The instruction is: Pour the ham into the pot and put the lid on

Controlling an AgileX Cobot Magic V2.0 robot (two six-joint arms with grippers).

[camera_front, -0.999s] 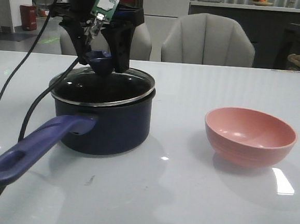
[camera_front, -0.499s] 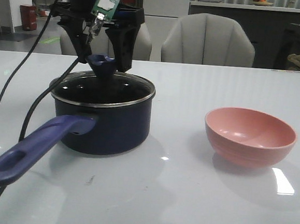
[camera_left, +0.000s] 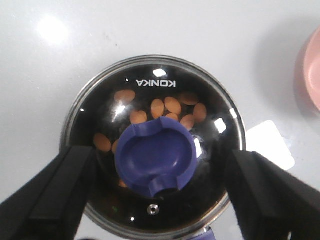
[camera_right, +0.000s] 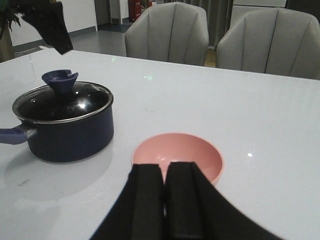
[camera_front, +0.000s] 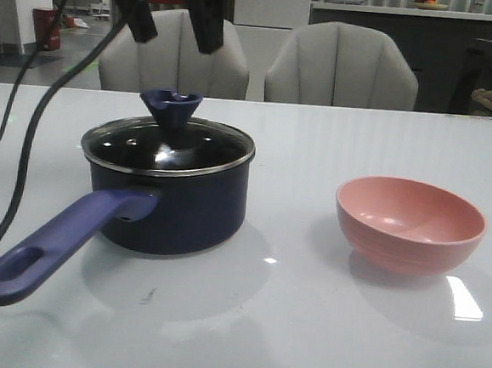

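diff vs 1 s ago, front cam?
The left gripper let go of the lid knob and rose clear; its jaws now hang open above it. The lid went from tilted to flat on the pot. Pot, pink bowl unmoved.

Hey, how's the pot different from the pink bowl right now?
The pot is dark navy, covered by the lid, with orange ham pieces inside; the pink bowl is open and empty. The pot has a long handle; the bowl has none. Both are round and upright on the table.
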